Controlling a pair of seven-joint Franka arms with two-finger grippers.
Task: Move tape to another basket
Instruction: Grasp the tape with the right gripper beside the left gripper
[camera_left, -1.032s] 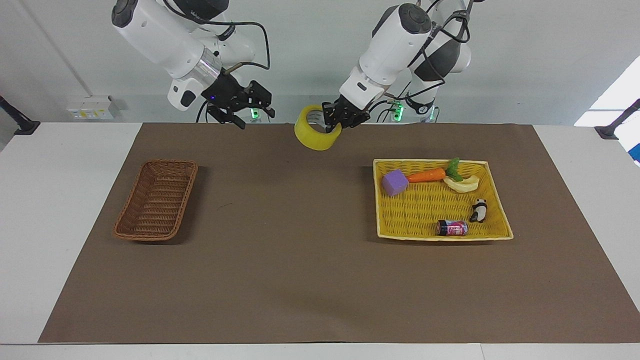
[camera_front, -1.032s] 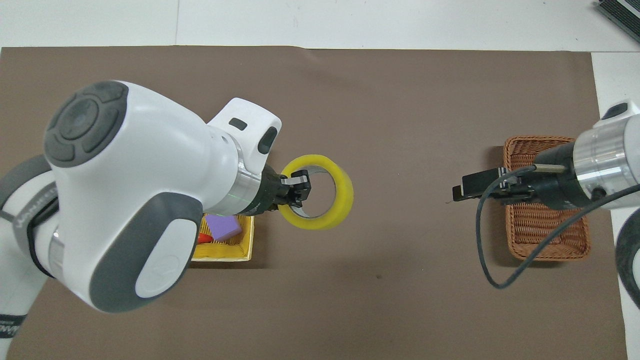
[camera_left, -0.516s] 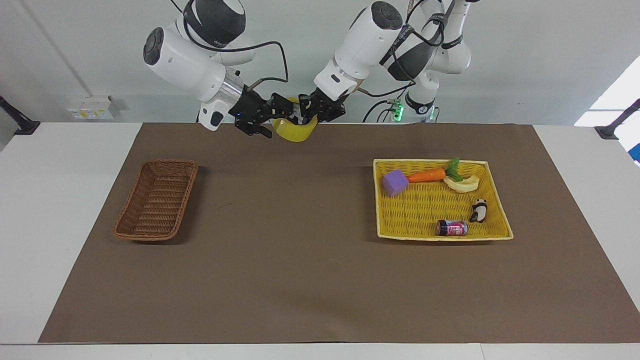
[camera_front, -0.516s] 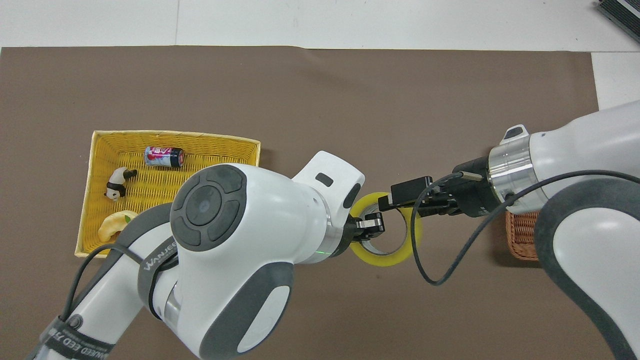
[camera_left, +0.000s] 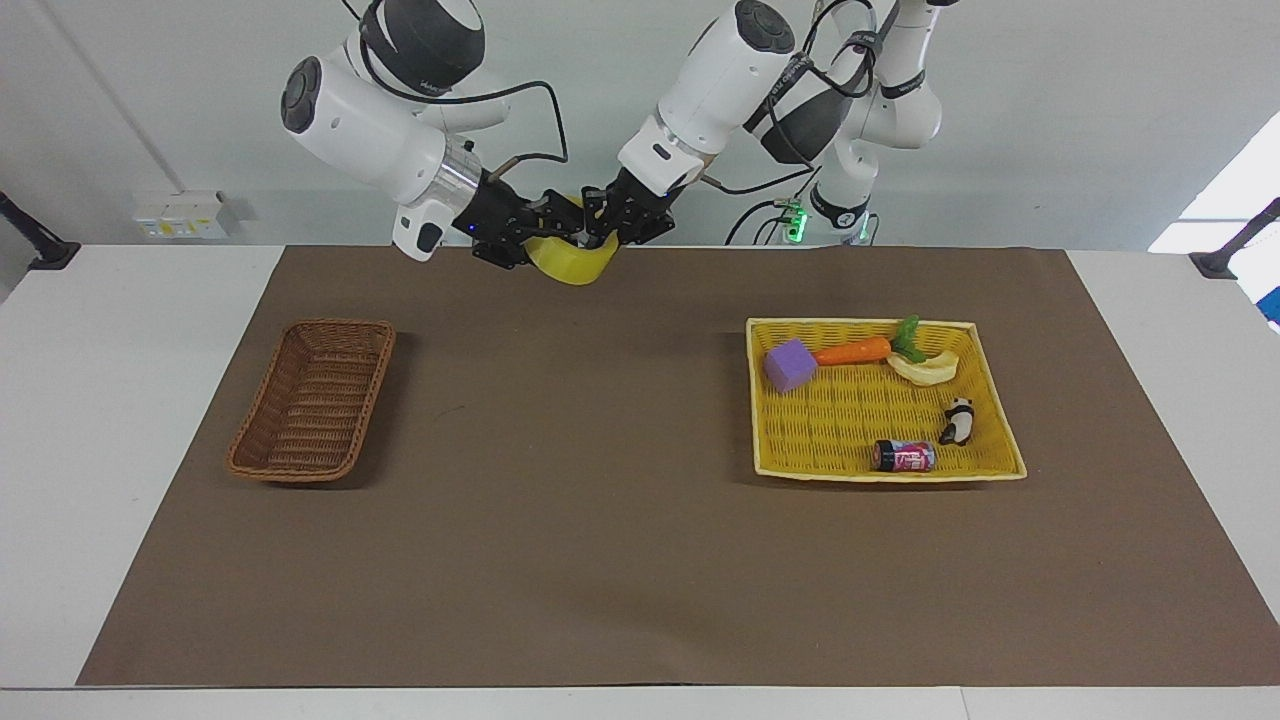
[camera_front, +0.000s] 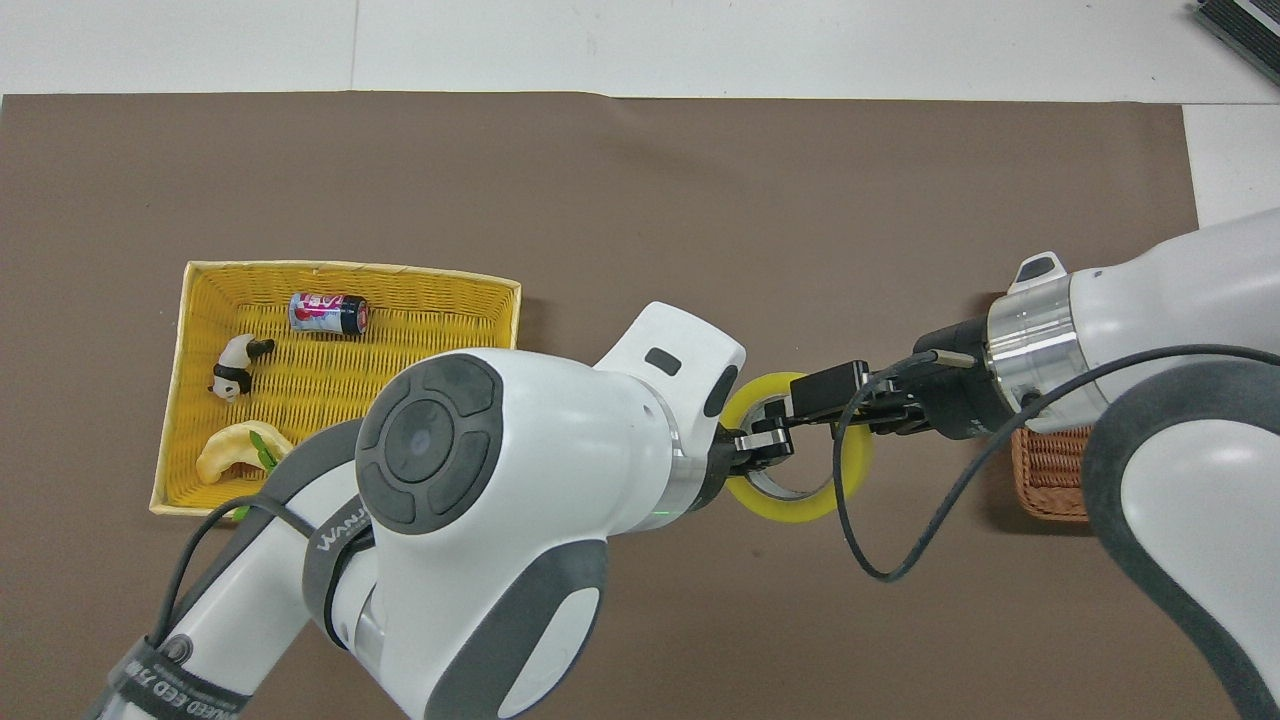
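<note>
The yellow tape roll (camera_left: 575, 264) hangs in the air over the brown mat, between the two containers; it also shows in the overhead view (camera_front: 800, 507). My left gripper (camera_left: 606, 226) is shut on the roll's rim, one finger inside the ring (camera_front: 757, 449). My right gripper (camera_left: 543, 230) has come in from the right arm's end and sits at the roll's other rim (camera_front: 815, 397); I cannot tell its grip. The dark brown wicker basket (camera_left: 314, 402) stands empty toward the right arm's end, mostly hidden under the right arm in the overhead view (camera_front: 1048, 482).
A flat yellow woven tray (camera_left: 860, 323) toward the left arm's end holds a purple cube (camera_left: 791, 365), a carrot (camera_left: 852, 351), a pale banana-like piece (camera_left: 925, 369), a panda figure (camera_left: 958, 421) and a small can (camera_left: 903, 456). A brown mat (camera_left: 600, 520) covers the table.
The left gripper has carried the tape toward the right arm's end. The right gripper has swung in from over the basket and closed up to the roll.
</note>
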